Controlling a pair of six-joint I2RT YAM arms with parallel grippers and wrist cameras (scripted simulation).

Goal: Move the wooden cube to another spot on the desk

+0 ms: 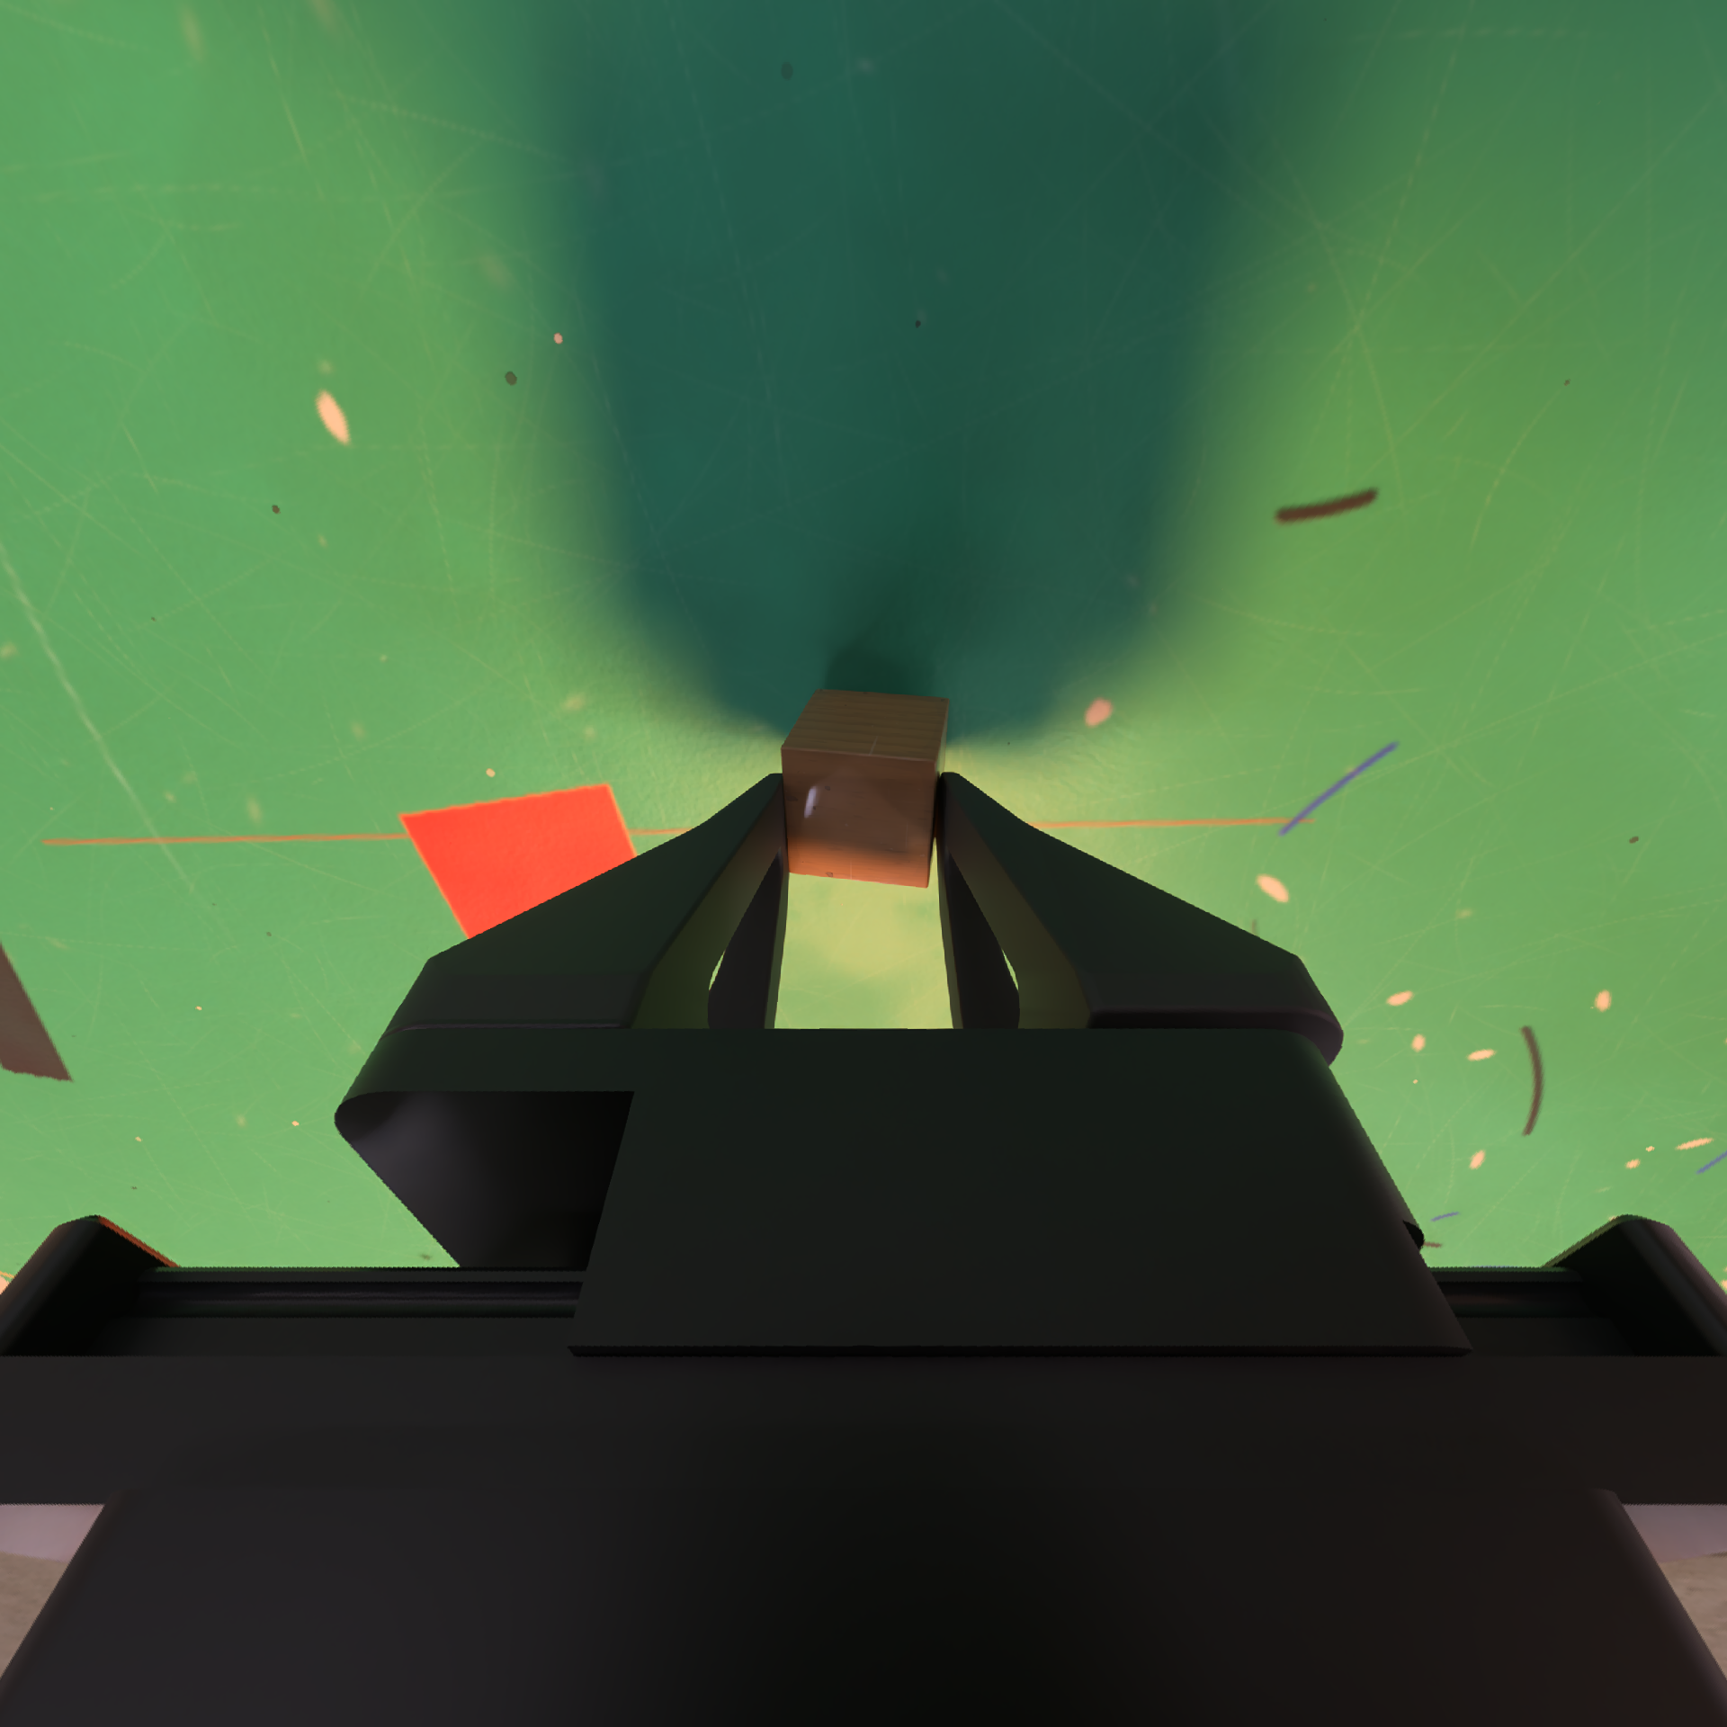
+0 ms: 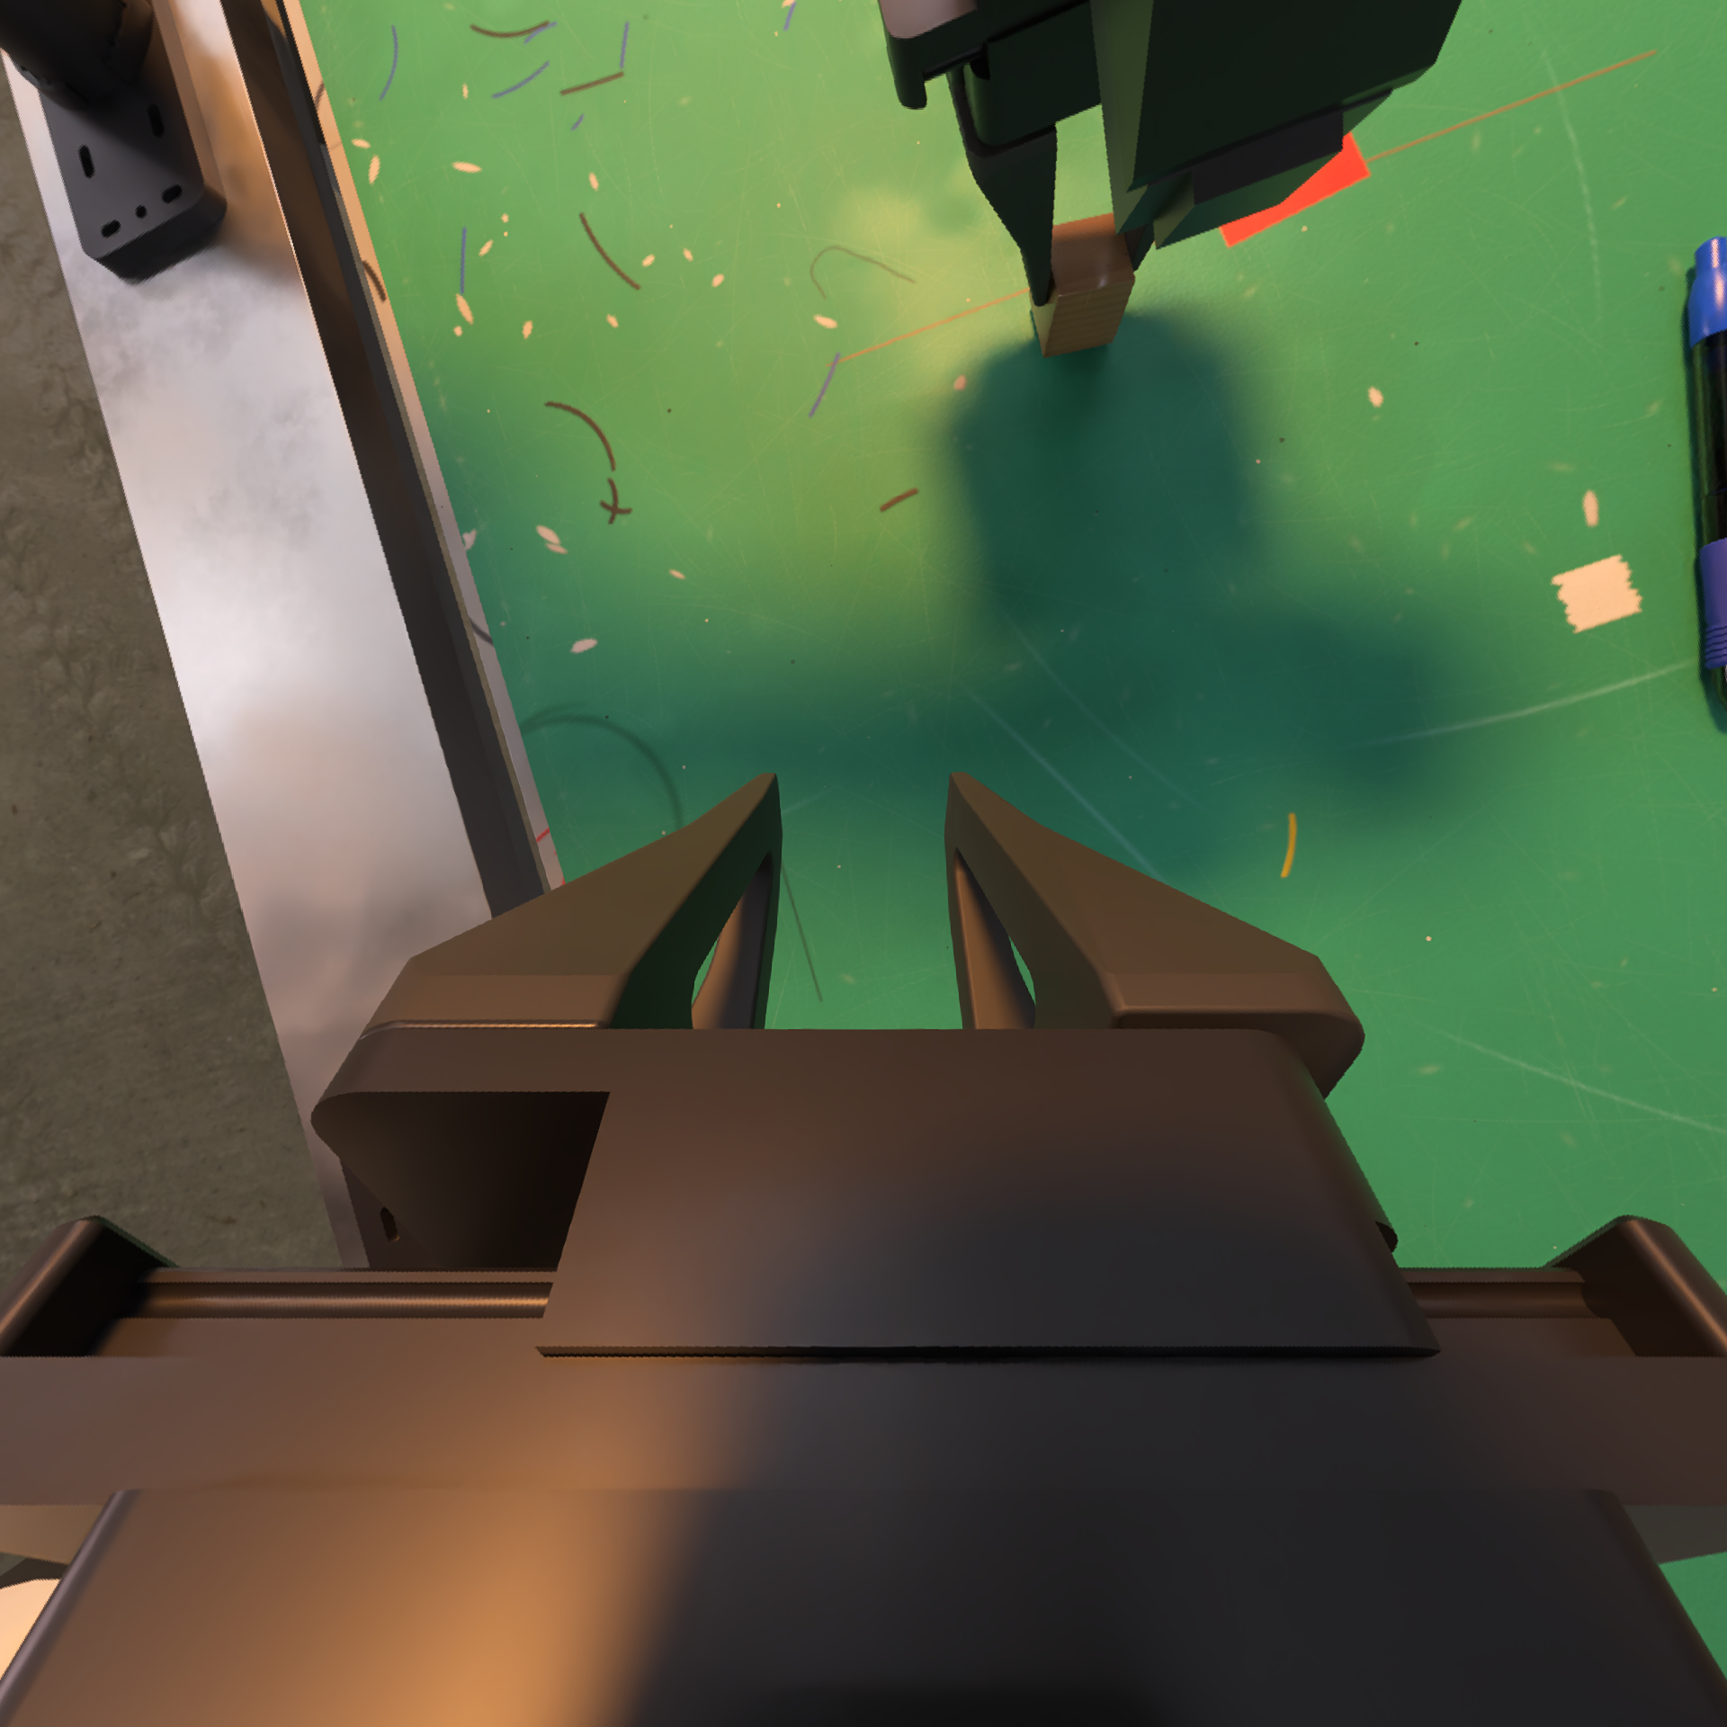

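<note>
Wooden cube (image 1: pixel 860 790) pinched between both fingertips of the left gripper (image 1: pixel 860 822), slightly turned, sitting at the head of a broad dark shadow on the green mat (image 1: pixel 234 607). Plenty of bare mat ahead and to both sides; flat red patch (image 1: pixel 519 855) just left of the fingers. Right gripper (image 2: pixel 862 794) well apart from the cube, fingers parted, nothing between them. Brushed metal rail (image 2: pixel 280 598) edging the mat on one side, concrete floor (image 2: pixel 84 841) beyond it. Blue-and-black pen (image 2: pixel 1710 467) at the far side, pale tape scrap (image 2: pixel 1596 593) beside it. Mat scuffed, scratched, flecked with pale chips and thin curved strokes. Cube plain-grained, sharp-edged.
</note>
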